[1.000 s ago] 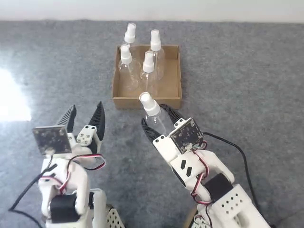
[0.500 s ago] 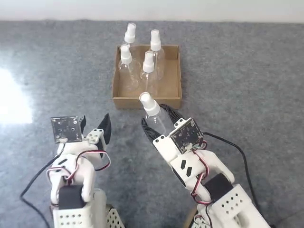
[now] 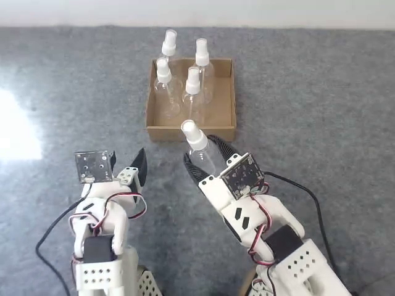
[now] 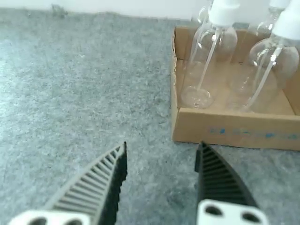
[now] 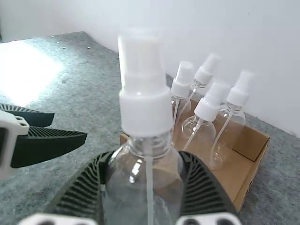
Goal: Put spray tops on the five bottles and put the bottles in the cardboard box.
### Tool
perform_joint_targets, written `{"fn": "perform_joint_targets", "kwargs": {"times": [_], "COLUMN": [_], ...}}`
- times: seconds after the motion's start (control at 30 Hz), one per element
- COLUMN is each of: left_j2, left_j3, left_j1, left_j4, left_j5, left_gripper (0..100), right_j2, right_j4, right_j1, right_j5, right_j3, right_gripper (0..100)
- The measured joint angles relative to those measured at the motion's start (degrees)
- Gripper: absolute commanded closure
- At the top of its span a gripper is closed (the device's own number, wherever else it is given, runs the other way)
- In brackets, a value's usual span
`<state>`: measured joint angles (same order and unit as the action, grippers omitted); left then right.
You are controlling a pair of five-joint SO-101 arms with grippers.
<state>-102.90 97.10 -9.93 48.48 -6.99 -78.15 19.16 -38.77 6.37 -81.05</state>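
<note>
High view puts the right end effector (image 3: 202,155) clamped on the fifth bottle (image 3: 196,140), one finger on each side of its clear body, just short of the near wall of the cardboard box (image 3: 162,132). The bottle stands upright, long axis vertical, with its spray top (image 3: 190,129) already on. The box lies straight ahead of this end effector, so the coming move, as I judge it, is a lift over the near wall and a short carry forward. The bare floor on the box's right side looks the likeliest spot, since the four capped bottles (image 3: 193,92) stand toward the left and back. The right arm is the nearer one and has the load. The left end effector (image 4: 162,157) hangs empty above the grey desk (image 3: 308,92), fingers apart, near the box's near left corner. Right wrist view adds what the high view cannot: both fingers (image 5: 201,187) pressed against the bottle's body below the white top. Left wrist view gives the near wall's height against the standing bottles.
</note>
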Motion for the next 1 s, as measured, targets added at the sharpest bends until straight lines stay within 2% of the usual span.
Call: {"fn": "perform_joint_targets", "kwargs": {"times": [0.1, 0.37, 0.5, 0.67, 1.0], "left_j2": [0.0, 0.0, 0.0, 0.0, 0.0], "left_j3": [0.0, 0.0, 0.0, 0.0, 0.0], "left_j1": [0.0, 0.0, 0.0, 0.0, 0.0], "left_j4": [0.4, 12.2, 16.0, 17.2, 17.2], "left_j5": [0.0, 0.0, 0.0, 0.0, 0.0], "left_gripper": [78, 78, 78, 78, 78], "right_j2": [0.0, 0.0, 0.0, 0.0, 0.1], "right_j4": [0.0, 0.0, 0.0, 0.0, 0.0], "right_j1": [0.0, 0.9, 4.0, 6.2, 6.4], "right_j5": [0.0, 0.0, -3.6, -5.9, -6.1], "right_j3": [0.0, 0.0, 1.6, 5.7, 14.1], "right_gripper": [98.5, 98.5, 98.5, 98.5, 98.3]}}
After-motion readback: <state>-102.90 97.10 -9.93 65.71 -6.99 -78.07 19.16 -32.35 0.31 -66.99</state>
